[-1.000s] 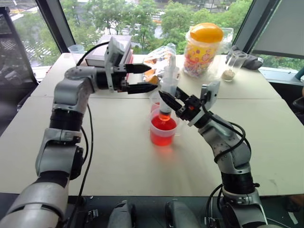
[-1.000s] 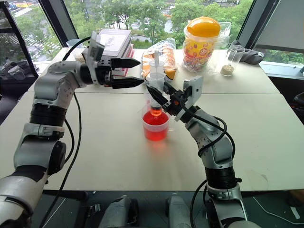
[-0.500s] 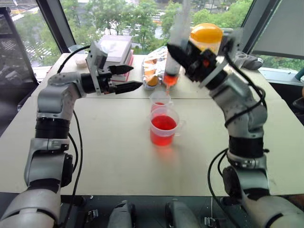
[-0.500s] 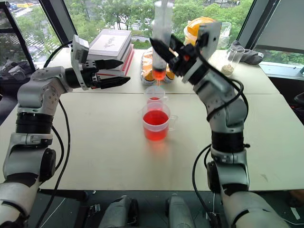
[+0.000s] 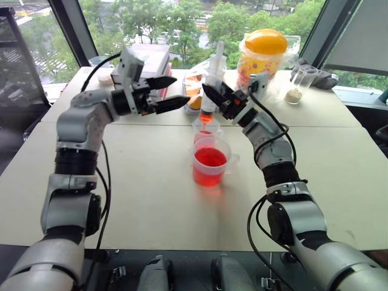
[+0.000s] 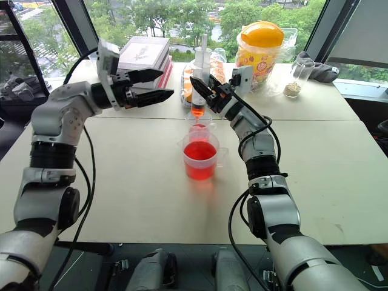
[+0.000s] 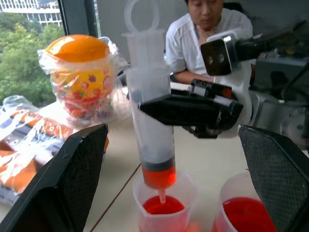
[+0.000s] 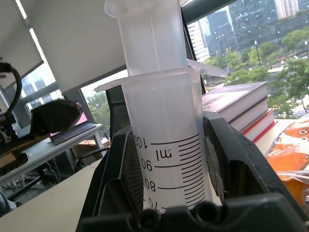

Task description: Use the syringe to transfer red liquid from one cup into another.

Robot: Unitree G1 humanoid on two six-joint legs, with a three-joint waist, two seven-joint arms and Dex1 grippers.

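Observation:
My right gripper is shut on the barrel of the syringe and holds it upright. The syringe's tip hangs in the mouth of the smaller cup, which holds a little red liquid. More red liquid fills the bottom of the syringe's barrel. Just in front of it stands the larger cup, about half full of red liquid. My left gripper is open, level with the syringe and a short way to its left, pointing at it, with nothing between its fingers.
At the back of the table stand a candy jar with an orange lid, a snack bag, a stack of books and clear cups with pale powder. A person sits beyond the table.
My right arm lifted the syringe out of the larger cup, raised it high, then brought it down over the smaller cup. The left gripper stayed open and shifted slightly.

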